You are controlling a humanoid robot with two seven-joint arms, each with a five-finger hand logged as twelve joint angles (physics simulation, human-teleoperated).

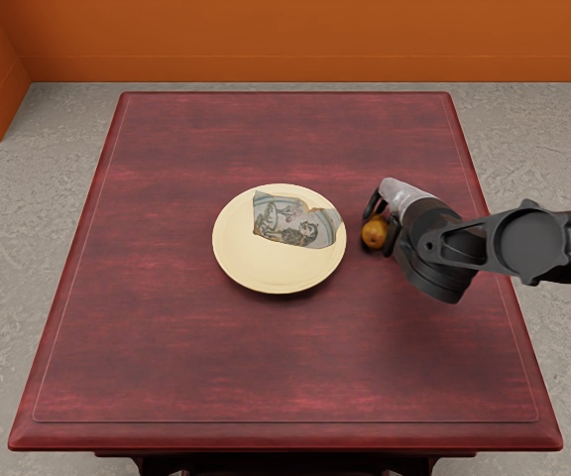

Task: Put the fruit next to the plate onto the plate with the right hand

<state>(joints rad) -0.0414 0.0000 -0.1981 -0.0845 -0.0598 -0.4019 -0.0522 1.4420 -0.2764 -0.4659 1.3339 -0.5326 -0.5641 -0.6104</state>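
The right hand (393, 216) has its fingers curled around the fruit (373, 234), just beside the plate (228, 253) on the table (167, 347).

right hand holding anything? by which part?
The right hand looks closed on the fruit, fingers around its top and the side away from the plate.

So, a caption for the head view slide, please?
Right hand grasps the fruit beside the plate on the table.

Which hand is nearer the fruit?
Right. The right hand is right up against the fruit, on the side away from the plate. The left hand is not in view.
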